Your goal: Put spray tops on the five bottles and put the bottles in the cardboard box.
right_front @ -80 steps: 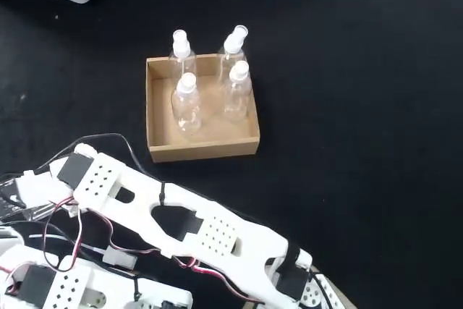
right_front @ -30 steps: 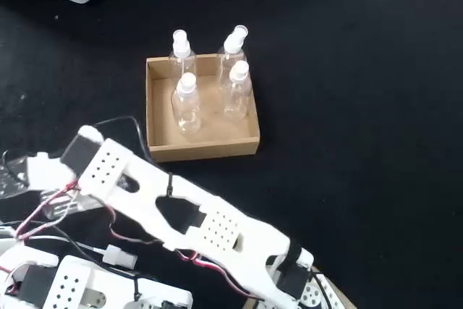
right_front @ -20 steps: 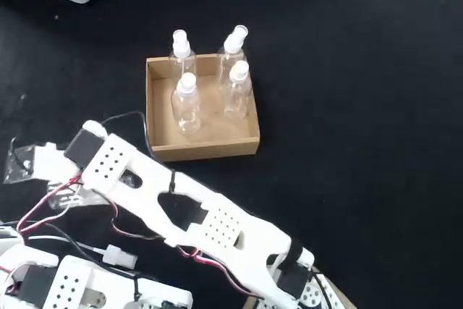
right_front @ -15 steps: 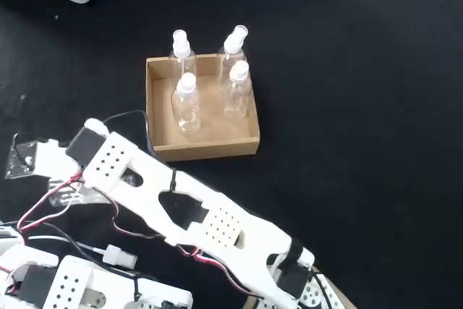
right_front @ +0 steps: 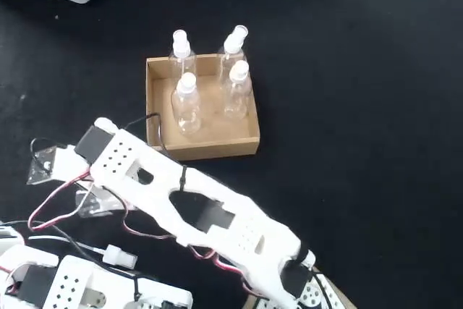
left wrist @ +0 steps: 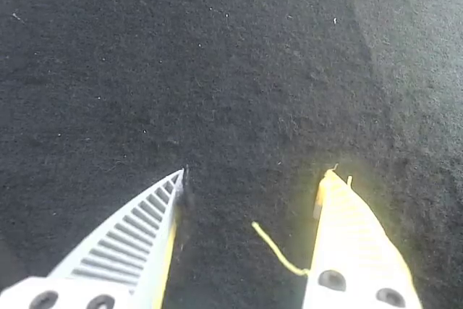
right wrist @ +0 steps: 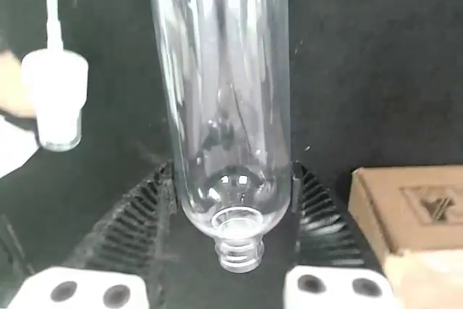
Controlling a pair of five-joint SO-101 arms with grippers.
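The right arm [right_front: 181,200] swings over the tabletop [right_front: 362,106], to the right. It ends nearer the front left corner of the cardboard box [right_front: 202,148]. The clear bottle [right wrist: 224,92] clamped in its tool [right wrist: 231,179] travels with it toward the box.

Light falls evenly and fairly bright from above on the black cloth counter [right_front: 362,106], which swallows most of it and shows almost no shadow. The white perforated arm [right_front: 217,215] glares pale against it. The open brown cardboard box [right_front: 204,148] is evenly lit inside, and the four clear plastic bottles with white spray tops [right_front: 187,106] carry soft glints. In the left wrist view the cloth is lighter toward one corner, perhaps from a lamp there, and one of the jaws glows along its inner edge. In the right wrist view thin bright streaks run down the clear uncapped plastic bottle [right wrist: 224,106] against a dim background.
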